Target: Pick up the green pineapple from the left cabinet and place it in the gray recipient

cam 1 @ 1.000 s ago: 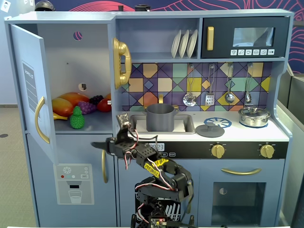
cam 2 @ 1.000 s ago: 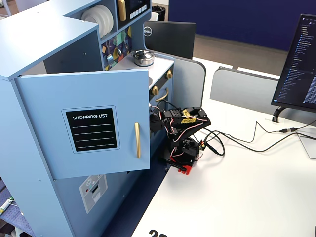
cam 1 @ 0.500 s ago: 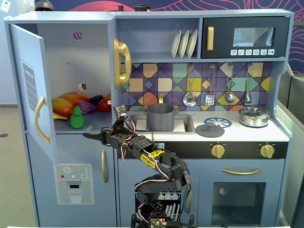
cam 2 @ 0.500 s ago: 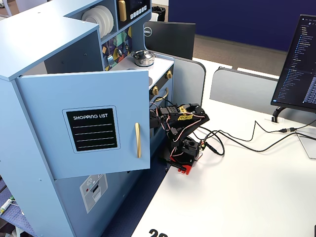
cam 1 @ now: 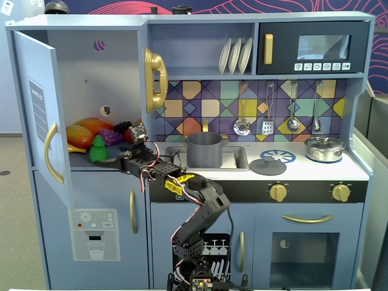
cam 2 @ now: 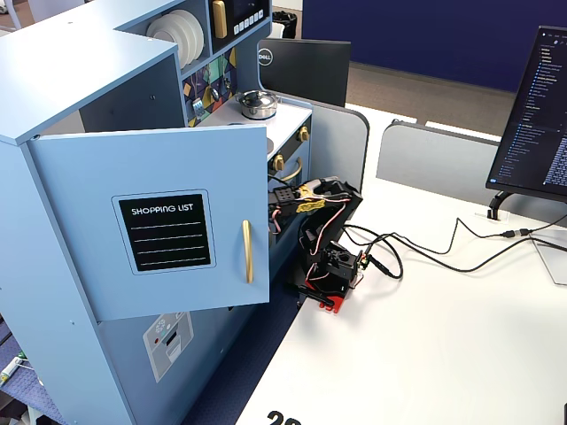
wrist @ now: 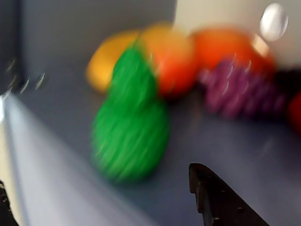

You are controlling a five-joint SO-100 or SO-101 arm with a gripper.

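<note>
The green pineapple [cam 1: 98, 150] stands upright at the front of the shelf in the left cabinet [cam 1: 85, 73], whose door [cam 1: 36, 115] hangs open. My gripper [cam 1: 113, 161] reaches in from the right at shelf height, just right of the pineapple. The wrist view is blurred; the pineapple [wrist: 129, 127] fills its middle, just ahead of my gripper [wrist: 99, 181], which is open with one dark finger [wrist: 221, 202] at lower right and the other at the bottom left corner. The gray recipient [cam 1: 204, 150] sits in the sink. In a fixed view the cabinet door [cam 2: 159, 221] hides my gripper.
Behind the pineapple lie an orange-yellow fruit [cam 1: 91, 128], purple grapes [cam 1: 110, 136] and a red fruit [cam 1: 133, 134]. A gold phone [cam 1: 154, 79] hangs on the cabinet's right wall. A gray lid [cam 1: 268, 165] and a silver pot [cam 1: 324, 147] sit on the counter.
The arm has lifted from below the counter and swung left. My gripper has gone from in front of the lower door up to the cabinet shelf beside the pineapple.
</note>
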